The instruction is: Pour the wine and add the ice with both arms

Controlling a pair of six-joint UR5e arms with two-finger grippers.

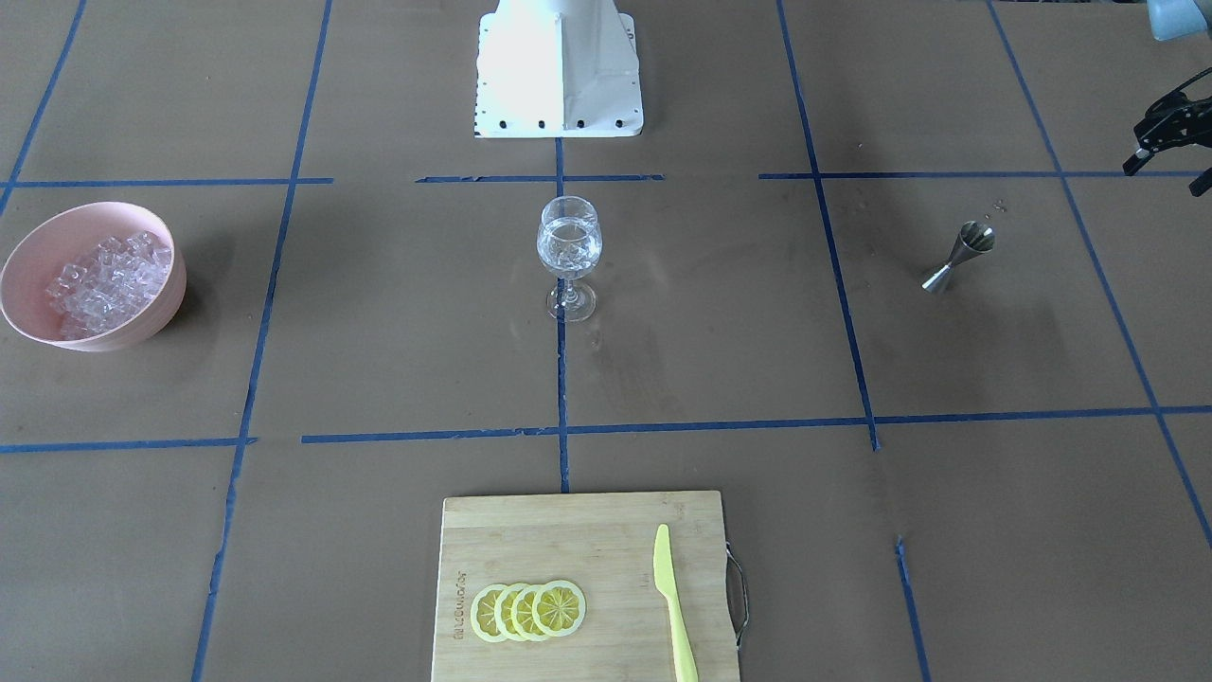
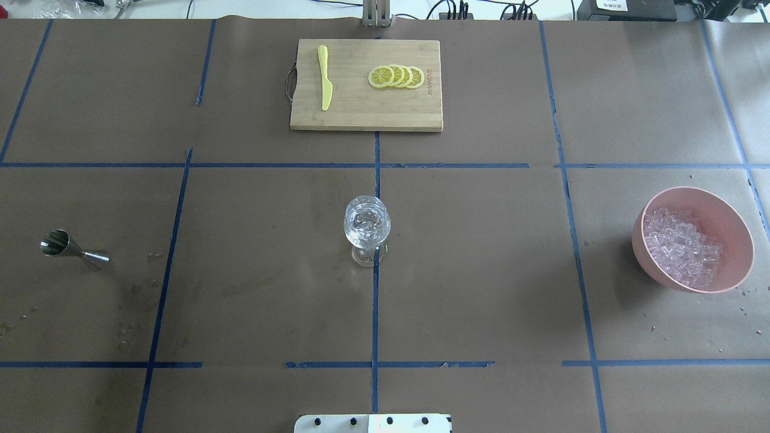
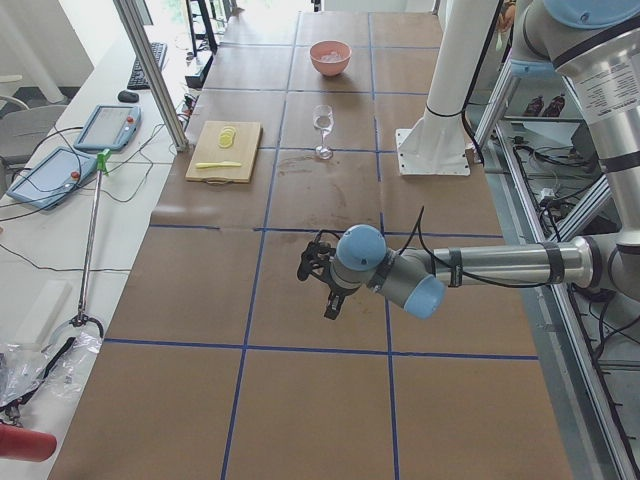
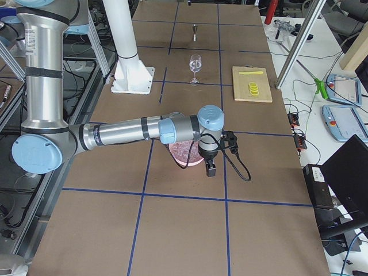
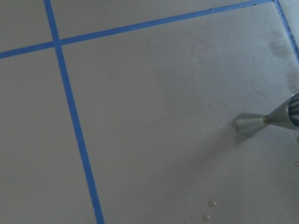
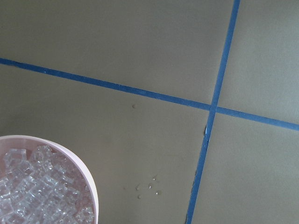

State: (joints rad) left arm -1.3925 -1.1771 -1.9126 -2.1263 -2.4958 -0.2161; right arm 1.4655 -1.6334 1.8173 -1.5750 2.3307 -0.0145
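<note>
A wine glass stands at the table's middle, holding clear wine and some ice cubes. A pink bowl on the robot's right holds many ice cubes; it also shows in the right wrist view. A steel jigger stands on the robot's left and shows in the left wrist view. My left gripper hangs at the table's left end beyond the jigger, fingers apart and empty. My right gripper hangs just past the bowl; it is open.
A wooden cutting board at the far side carries several lemon slices and a yellow knife. The white pedestal stands at the robot's side. Small drops lie on the paper near the jigger and the bowl.
</note>
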